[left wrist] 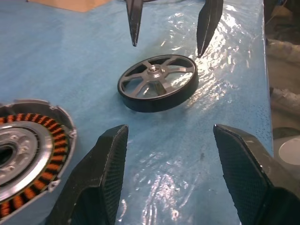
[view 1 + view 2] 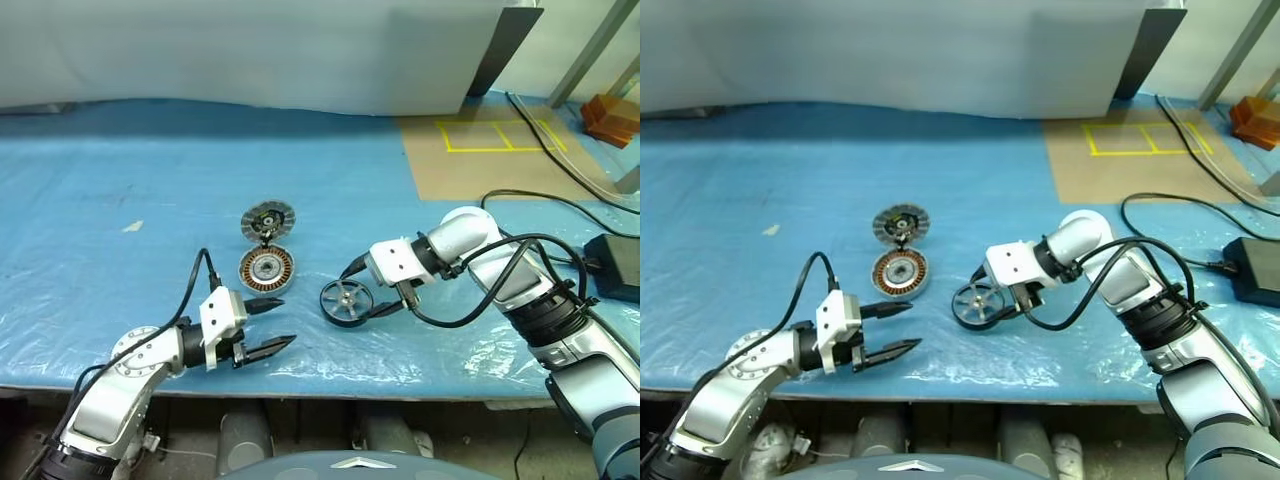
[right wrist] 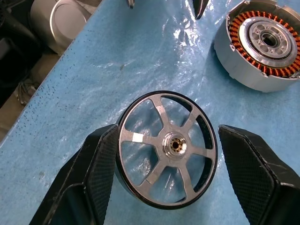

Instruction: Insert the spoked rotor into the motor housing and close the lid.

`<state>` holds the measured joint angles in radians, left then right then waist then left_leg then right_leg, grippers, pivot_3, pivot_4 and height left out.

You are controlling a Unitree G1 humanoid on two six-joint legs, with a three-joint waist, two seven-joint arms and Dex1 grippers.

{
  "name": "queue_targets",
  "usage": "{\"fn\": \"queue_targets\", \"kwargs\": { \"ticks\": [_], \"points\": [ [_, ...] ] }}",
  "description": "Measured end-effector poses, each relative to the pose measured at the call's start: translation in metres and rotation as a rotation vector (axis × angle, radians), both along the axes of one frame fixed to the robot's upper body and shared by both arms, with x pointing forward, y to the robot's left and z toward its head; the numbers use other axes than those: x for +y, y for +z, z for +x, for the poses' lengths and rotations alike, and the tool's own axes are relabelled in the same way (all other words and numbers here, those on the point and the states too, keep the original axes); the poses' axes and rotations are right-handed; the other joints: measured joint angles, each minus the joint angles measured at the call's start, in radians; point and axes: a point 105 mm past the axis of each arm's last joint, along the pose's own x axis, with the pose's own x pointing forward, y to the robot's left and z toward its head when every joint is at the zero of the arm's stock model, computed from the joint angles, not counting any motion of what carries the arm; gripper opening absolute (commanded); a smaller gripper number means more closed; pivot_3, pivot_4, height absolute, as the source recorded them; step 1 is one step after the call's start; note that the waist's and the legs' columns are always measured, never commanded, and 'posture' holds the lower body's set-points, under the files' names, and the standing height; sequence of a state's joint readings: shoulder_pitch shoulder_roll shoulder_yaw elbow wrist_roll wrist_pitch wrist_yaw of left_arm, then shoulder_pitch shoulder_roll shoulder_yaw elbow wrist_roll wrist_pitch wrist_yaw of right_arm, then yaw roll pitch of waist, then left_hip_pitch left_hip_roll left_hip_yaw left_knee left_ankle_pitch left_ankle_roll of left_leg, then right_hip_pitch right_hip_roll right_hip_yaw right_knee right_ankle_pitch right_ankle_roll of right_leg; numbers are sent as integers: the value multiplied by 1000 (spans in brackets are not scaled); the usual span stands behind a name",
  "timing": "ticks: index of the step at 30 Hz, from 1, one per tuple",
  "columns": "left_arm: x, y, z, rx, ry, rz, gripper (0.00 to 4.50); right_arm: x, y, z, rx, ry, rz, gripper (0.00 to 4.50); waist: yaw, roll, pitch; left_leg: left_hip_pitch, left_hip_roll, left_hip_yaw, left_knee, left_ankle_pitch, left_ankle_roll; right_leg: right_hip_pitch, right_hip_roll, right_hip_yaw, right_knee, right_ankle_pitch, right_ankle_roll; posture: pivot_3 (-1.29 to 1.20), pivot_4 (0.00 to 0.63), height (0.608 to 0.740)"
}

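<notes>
The rotor (image 2: 346, 300) lies flat on the blue bench (image 2: 150, 200), between the right gripper's (image 2: 372, 290) open fingers, which do not hold it. The housing (image 2: 266, 268) sits just left of it, the lid (image 2: 268, 220) just behind. The left gripper (image 2: 272, 324) waits open nearby

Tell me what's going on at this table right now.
A two-armed robot is assembling a small motor on a blue-covered table. The right gripper is open, its fingers either side of the spoked rotor, which lies flat on the table, not lifted. The left gripper hovers open nearby, holding nothing. The motor housing sits uncovered, windings showing, with the lid just behind it. Nothing is inserted yet.
</notes>
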<state>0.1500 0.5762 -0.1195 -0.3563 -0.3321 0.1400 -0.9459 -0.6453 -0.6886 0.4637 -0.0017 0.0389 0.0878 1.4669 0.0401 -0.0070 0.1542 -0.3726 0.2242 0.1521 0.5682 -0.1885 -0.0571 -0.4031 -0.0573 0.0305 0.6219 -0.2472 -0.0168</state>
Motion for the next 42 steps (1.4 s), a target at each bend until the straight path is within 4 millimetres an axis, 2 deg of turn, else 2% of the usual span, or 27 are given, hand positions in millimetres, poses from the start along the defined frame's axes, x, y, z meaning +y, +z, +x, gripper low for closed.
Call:
{"fn": "queue_targets", "kwargs": {
  "ticks": [9, 14, 16, 20, 28, 35, 42],
  "points": [
    [0, -3, 4, -1, 74, -19, 3036, 9, -13, 8, 43, -24, 9, 3586, 3, 0, 0, -1, 0, 0, 3, 0, 0, 0, 0, 0, 1, 0, 0, 0, 150, 740],
    [2, -9, 1, 15, 94, -12, 3036, 14, 18, 6, 86, -18, 67, 3586, 4, 0, 0, -1, 0, 0, 3, 0, 0, 0, 0, 0, 1, 0, 0, 0, 150, 740],
    [3, -10, 2, 13, 98, -6, 3036, 16, 21, 7, 73, -15, 71, 3586, 4, 0, 0, -1, 1, 0, 3, 0, 0, 0, 0, 0, 1, 0, 0, 0, 150, 740],
    [0, -7, 9, -11, 112, -14, 3036, 10, 3, 10, 26, 22, -10, 3586, 8, 0, 0, -2, 0, 0, 4, 0, 0, 0, -1, 0, 1, 0, 0, 0, 150, 740],
    [-5, -5, 9, -10, 102, -19, 3036, 3, -13, 13, 7, 70, -73, 3586, 3, 0, 0, -2, 1, 0, 4, 0, 1, 0, 0, 0, 1, 0, 0, 0, 150, 740],
    [-6, 0, 8, -30, 86, -11, 3036, 10, -15, 10, 13, 99, -57, 3586, 3, 0, 0, -2, 1, 0, 5, 0, 1, 0, 0, 0, 2, 0, 0, 0, 150, 740],
    [3, -8, 6, -16, 96, -1, 3036, 13, -16, 7, -8, 136, -61, 3586, 4, 0, 0, -2, 1, 0, 5, 0, 1, 0, 0, 0, 2, 0, 0, 0, 150, 740]
  ]
}}
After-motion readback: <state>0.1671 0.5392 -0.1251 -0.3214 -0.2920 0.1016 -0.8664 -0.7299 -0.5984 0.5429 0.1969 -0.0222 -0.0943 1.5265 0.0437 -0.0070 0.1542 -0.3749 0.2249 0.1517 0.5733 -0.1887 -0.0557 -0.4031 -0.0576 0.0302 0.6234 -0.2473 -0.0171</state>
